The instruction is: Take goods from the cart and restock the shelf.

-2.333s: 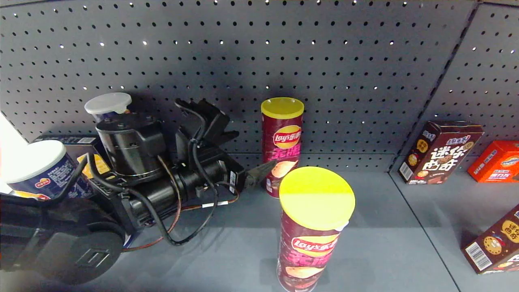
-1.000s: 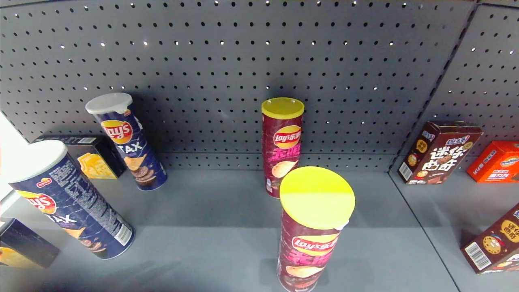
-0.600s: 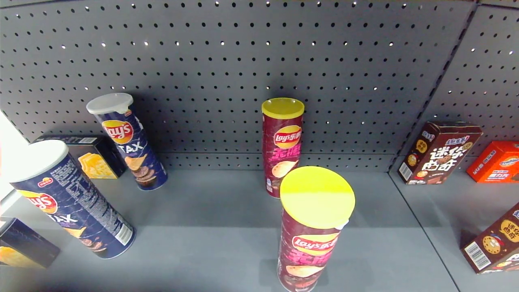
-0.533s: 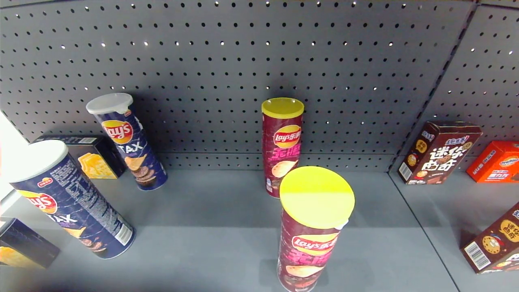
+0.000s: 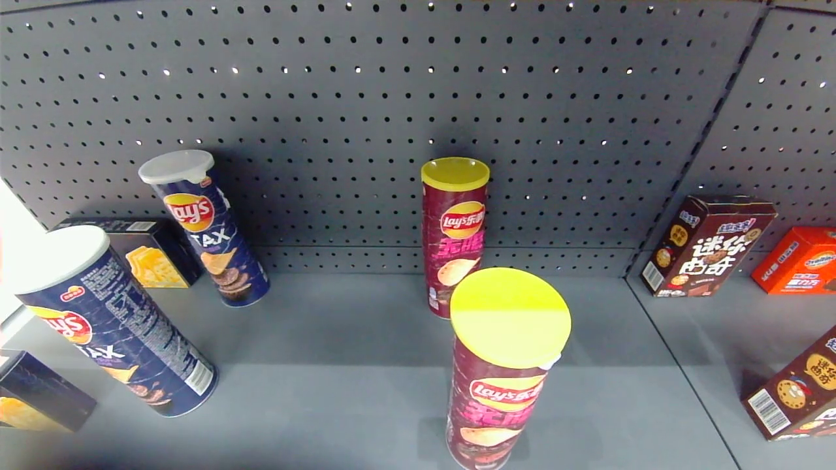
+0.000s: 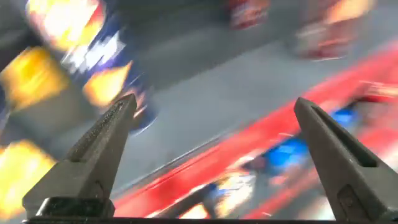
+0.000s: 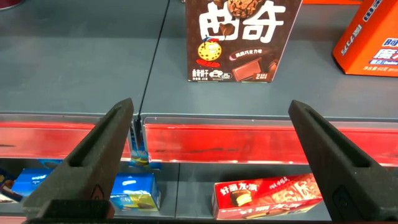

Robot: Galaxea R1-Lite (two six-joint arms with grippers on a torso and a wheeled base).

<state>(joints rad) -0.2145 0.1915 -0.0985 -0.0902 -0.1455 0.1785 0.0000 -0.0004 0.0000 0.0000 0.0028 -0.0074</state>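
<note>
The rear maroon can [image 5: 454, 235] is standing upright at the back of the shelf [image 5: 339, 346], just behind the front maroon can [image 5: 506, 372]. The left arm, which was reaching beside it a moment ago, has been pulling away, so I am judging this can as restocked. The left claw [image 6: 214, 104] is now hanging wide and empty near the red rail [image 6: 249, 140], and the right claw [image 7: 211, 107] is also waiting wide and empty before the brown cookie box [image 7: 242, 37], so a return to the cart is probably coming.

Matt perforated metal shelf [image 5: 366, 339], glossy cans [image 5: 454, 235]
</note>
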